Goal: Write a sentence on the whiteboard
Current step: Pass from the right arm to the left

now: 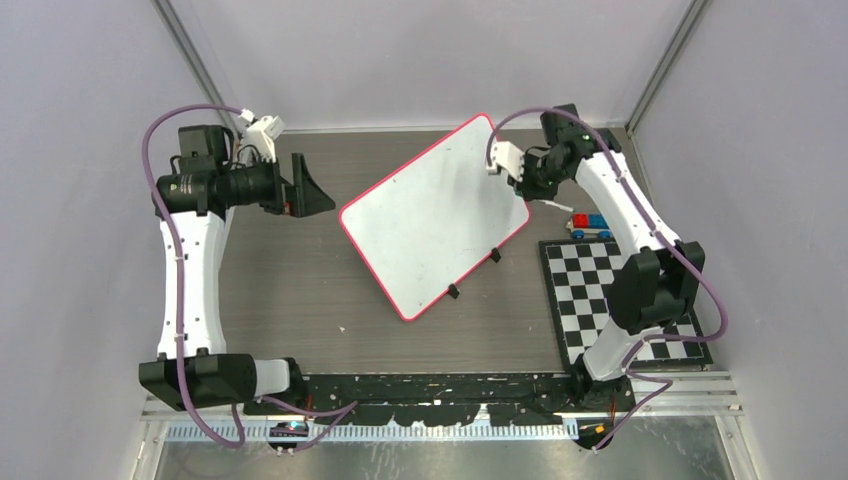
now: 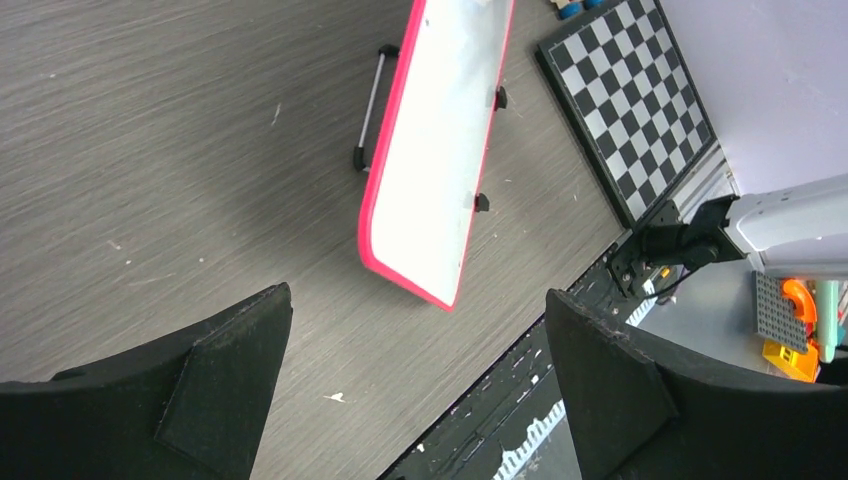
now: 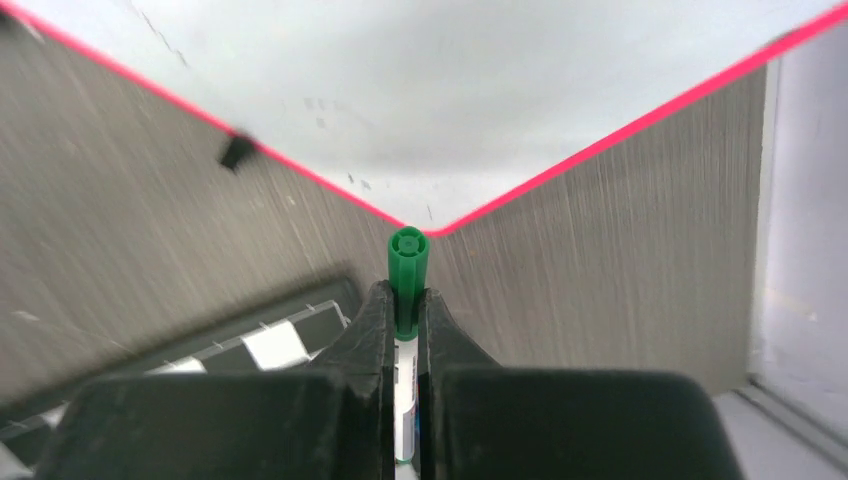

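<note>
Glossy round-cornered pink-rimmed whiteboard (image 1: 430,220) | right hand (image 3: 405,295) pinching green-capped marker (image 3: 407,250) | left hand (image 2: 415,300) spread

The whiteboard (image 1: 430,220) lies slanted in the middle of the counter (image 1: 280,290). The right gripper (image 1: 526,190) hangs over its right corner. The left gripper (image 1: 312,188) is off to the left, apart from the board, with its black fingers (image 1: 322,197) spread. A checkered mat (image 1: 610,290) and a little toy car (image 1: 589,226) sit on the right.

One whiteboard (image 1: 430,225), one marker (image 3: 407,262), one checkerboard mat (image 1: 585,290), one toy car (image 1: 590,227).
</note>
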`<state>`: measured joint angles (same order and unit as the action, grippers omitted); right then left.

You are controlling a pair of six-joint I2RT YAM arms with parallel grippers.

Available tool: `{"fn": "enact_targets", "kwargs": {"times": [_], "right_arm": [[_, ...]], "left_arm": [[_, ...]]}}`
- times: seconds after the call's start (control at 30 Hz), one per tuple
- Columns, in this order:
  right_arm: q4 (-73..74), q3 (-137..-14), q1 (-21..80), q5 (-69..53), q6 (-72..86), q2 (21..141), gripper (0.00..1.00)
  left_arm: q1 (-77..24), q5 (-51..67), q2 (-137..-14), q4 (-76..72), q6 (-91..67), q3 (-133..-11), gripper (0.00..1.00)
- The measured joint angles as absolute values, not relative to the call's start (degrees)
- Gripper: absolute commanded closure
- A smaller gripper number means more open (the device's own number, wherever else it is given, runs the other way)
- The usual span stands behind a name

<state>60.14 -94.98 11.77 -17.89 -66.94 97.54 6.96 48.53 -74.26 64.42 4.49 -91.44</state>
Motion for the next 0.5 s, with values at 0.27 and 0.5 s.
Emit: {"fn": "enact_targets", "kwargs": {"times": [0.27, 0.5], "right_arm": [[61.06, -103.46, 11.77, -32.58, -35.83, 92.07, 1.00], [57.19, -99.26, 11.81, -37.01, -19.46, 85.36, 1.00]], "left_arm": [[-0.25, 48.21, -74.54, 61.10, 1.04, -91.59, 0.00], [-5.96, 43.88, -79.75, 58.17, -5.08, -94.52, 0.00]]}}
